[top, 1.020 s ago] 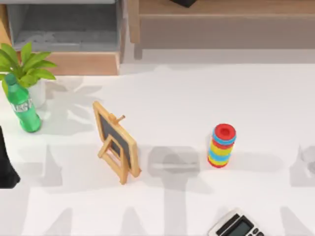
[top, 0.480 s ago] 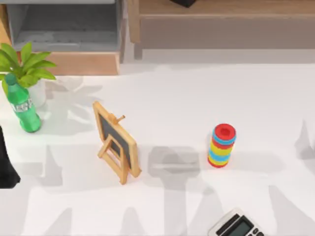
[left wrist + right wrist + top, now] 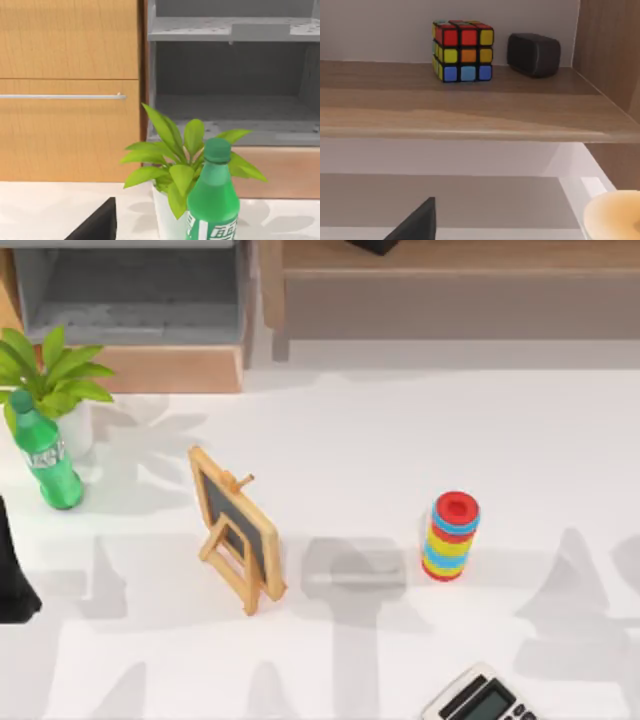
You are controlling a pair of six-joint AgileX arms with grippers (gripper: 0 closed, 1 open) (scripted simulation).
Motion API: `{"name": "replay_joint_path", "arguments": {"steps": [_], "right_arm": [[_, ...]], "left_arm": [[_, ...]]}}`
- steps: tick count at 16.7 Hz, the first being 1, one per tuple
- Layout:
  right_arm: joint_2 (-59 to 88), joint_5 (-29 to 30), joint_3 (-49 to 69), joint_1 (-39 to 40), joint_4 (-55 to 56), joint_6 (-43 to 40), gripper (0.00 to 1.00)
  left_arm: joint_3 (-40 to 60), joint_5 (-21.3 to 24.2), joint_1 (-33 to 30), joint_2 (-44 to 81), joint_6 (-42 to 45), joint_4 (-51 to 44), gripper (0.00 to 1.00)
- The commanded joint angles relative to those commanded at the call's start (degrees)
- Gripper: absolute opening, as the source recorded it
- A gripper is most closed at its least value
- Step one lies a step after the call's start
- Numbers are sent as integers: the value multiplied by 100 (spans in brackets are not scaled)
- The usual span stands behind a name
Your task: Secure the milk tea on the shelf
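The wooden shelf runs along the table's far edge on the right. In the right wrist view its upper board carries a Rubik's cube and a black block. Below that board, near the right side wall, a pale tan rounded top pokes into the picture; it looks like the milk tea. One dark finger of my right gripper shows well apart from it. My left arm rests at the table's left edge, and one of its fingers points toward the plant.
A green bottle and a potted plant stand at the far left before a grey open cabinet. A small easel blackboard, a stack of coloured rings and a calculator sit on the white table.
The arm shadow at the table's right edge has spread leftward and toward the front. The objects on the table and the left arm have stayed put.
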Motion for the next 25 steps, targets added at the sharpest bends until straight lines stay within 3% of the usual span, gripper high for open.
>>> {"name": "replay_joint_path", "arguments": {"steps": [5, 10, 19, 25], "right_arm": [[2553, -842, 551, -907, 1915, 2, 100], [3884, -1335, 793, -1266, 2942, 72, 100], [3979, -1307, 986, -1222, 2858, 96, 100], [4286, -712, 1971, -616, 2141, 72, 100]], "left_arm": [[0, 0, 0, 0, 0, 0, 100], [0, 0, 0, 0, 0, 0, 100], [0, 0, 0, 0, 0, 0, 100], [0, 0, 0, 0, 0, 0, 100]]}}
